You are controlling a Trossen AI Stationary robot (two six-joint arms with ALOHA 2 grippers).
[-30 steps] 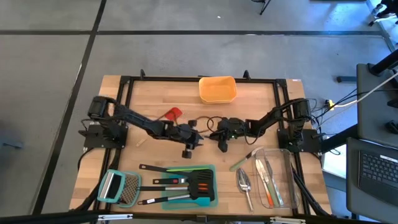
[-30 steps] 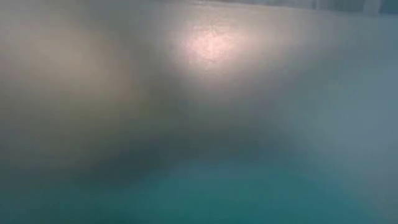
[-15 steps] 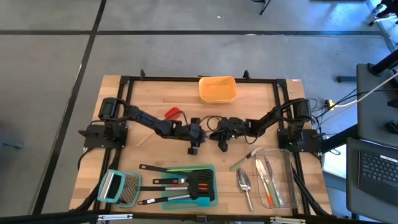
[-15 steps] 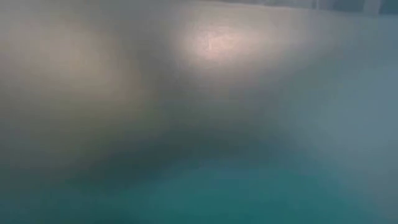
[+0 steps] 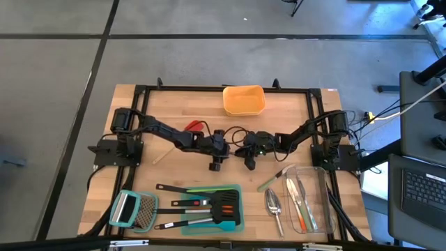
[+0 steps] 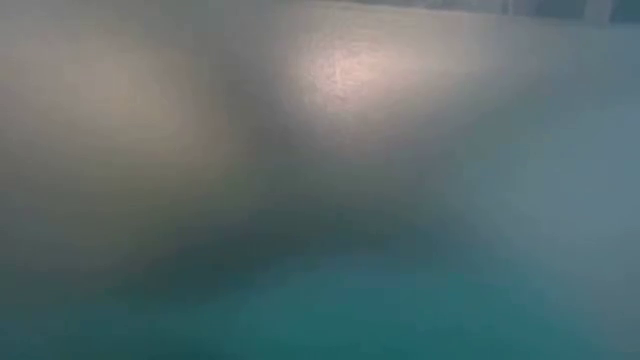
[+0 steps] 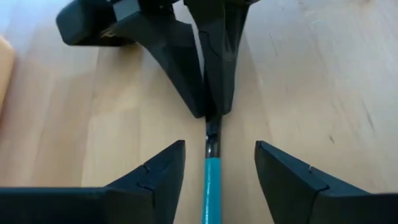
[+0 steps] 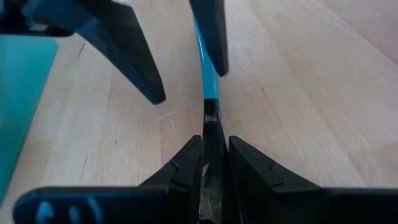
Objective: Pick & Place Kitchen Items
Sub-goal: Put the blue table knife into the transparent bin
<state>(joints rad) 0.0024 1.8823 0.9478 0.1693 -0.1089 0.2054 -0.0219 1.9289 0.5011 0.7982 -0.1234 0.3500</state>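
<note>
Right pincer, frame centre in high view, clamped on the dark end of a slim teal spatula. Left pincer faces it, fingers spread either side of the teal handle, not touching. Spatula's long axis runs pincer to pincer. Probably a handover. Teal tray lower centre; orange container upper centre.

Spatula between both grippers' fingers.
</note>
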